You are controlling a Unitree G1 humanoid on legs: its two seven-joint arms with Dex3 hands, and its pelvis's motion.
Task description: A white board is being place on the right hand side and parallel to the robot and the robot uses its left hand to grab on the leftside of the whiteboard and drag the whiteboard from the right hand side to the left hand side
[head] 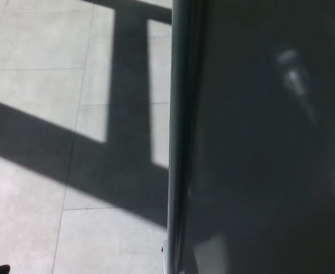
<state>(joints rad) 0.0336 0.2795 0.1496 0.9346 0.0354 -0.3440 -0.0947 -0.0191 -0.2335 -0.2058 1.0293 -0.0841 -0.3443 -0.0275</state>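
Grey and shaded, whiteboard [258, 137] filling the right half of the head view, standing upright, its metal edge frame [176, 137] running top to bottom near centre. Left of it, pale tiled floor [36, 85] crossed by dark shadow bands. Neither robot hand clearly in view; state of fingers impossible to tell.

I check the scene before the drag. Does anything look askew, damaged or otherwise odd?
Nothing stands out. The whiteboard fills the right half, its left edge running straight and upright. The tiled floor shows only sunlight and shadow bands. Only a dark fingertip of the left hand is in view.
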